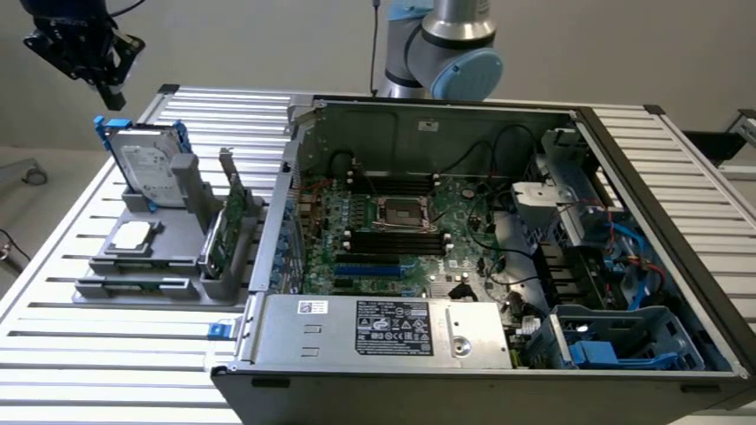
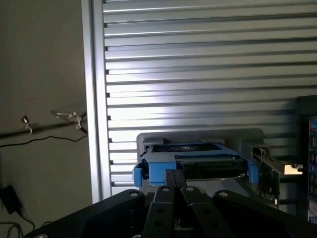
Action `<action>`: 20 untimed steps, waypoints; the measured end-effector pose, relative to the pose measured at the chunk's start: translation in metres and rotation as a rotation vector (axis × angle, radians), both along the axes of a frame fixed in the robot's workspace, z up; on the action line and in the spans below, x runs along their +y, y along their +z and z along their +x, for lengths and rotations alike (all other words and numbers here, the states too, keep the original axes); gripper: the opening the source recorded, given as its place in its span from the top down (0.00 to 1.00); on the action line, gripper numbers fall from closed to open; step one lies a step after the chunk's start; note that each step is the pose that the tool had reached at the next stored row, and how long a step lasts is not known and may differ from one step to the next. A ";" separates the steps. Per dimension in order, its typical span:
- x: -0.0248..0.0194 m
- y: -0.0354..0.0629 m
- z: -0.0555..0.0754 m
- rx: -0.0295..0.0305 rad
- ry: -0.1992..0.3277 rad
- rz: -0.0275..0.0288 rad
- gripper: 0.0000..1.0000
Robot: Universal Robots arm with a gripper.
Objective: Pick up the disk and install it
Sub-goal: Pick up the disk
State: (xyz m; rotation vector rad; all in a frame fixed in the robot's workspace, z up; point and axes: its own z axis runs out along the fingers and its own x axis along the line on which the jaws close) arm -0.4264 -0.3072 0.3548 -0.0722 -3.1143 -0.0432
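The disk (image 1: 148, 164) stands upright in a grey holder (image 1: 142, 266) on the exterior view's left. It is silver-grey with a white label and a blue carrier frame. My gripper (image 1: 113, 97) hangs above it, a little toward the exterior view's left, not touching it. In the wrist view the disk (image 2: 193, 166) shows edge-on beyond the gripper (image 2: 176, 179). The two dark fingers are pressed together, shut, with nothing between them.
An open computer case (image 1: 661, 168) fills the middle and the exterior view's right, with a motherboard (image 1: 402, 230) and a blue drive cage (image 1: 626, 341). The holder also carries a square silver chip (image 1: 133, 235) and a green card (image 1: 230, 221). Everything sits on a ribbed aluminium table (image 1: 71, 354).
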 end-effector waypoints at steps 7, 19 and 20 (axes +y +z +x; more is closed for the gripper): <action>0.0000 -0.0005 -0.001 0.0000 0.058 0.0019 0.89; 0.0000 -0.0008 -0.001 0.0002 0.277 0.0026 0.89; 0.0000 -0.0008 -0.001 0.0003 0.295 0.0026 0.89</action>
